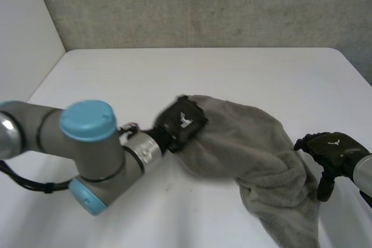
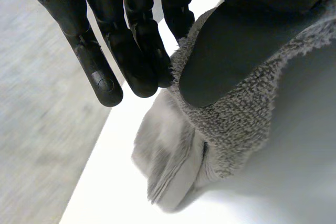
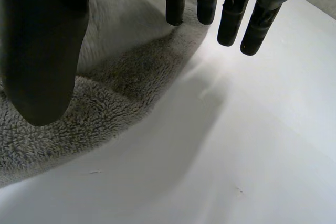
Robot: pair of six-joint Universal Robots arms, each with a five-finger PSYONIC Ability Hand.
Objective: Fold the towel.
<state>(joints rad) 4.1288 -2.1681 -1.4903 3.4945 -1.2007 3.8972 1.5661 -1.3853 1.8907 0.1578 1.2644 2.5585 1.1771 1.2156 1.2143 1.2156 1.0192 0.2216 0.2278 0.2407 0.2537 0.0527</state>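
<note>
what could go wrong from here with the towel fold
The towel lies bunched, so a fold may come out lumpy. The left hand pinches only its edge between thumb and fingers; that could slip. The right hand is open beside the towel, holding nothing, so a pull might just drag it.

Grey towel [image 1: 250, 137], seemingly plain; white table [image 1: 232, 74]

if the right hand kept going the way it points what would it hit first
Likely the towel edge: the right hand points down at it, though part of the hand may land on the bare table beside it.
</note>
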